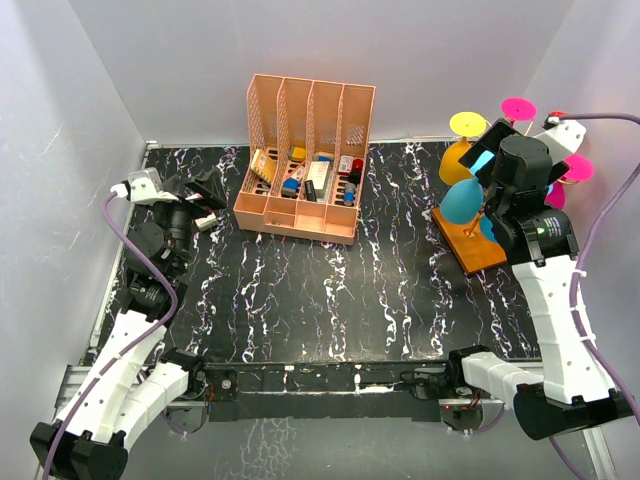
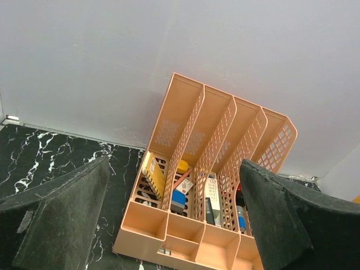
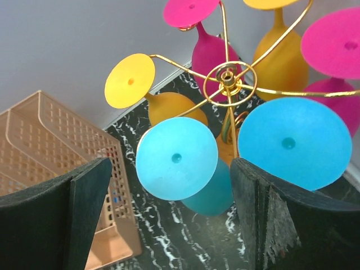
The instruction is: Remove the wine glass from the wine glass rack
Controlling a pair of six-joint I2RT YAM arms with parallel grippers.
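The gold wire wine glass rack (image 3: 227, 79) stands on an orange-brown wooden base (image 1: 470, 245) at the table's right side. Several plastic wine glasses hang upside down from it: blue, yellow and pink. A blue wine glass (image 3: 177, 158) hangs nearest, its round foot facing my right wrist camera. My right gripper (image 3: 169, 219) is open, just above and in front of the rack, with that blue glass between its fingers (image 3: 264, 214) in view but not touched. My left gripper (image 2: 174, 225) is open and empty at the far left (image 1: 205, 205).
A peach-pink slotted plastic organizer (image 1: 305, 160) with small items stands at the back middle; it also fills the left wrist view (image 2: 214, 169). The black marbled table (image 1: 330, 290) is walled by white panels on three sides.
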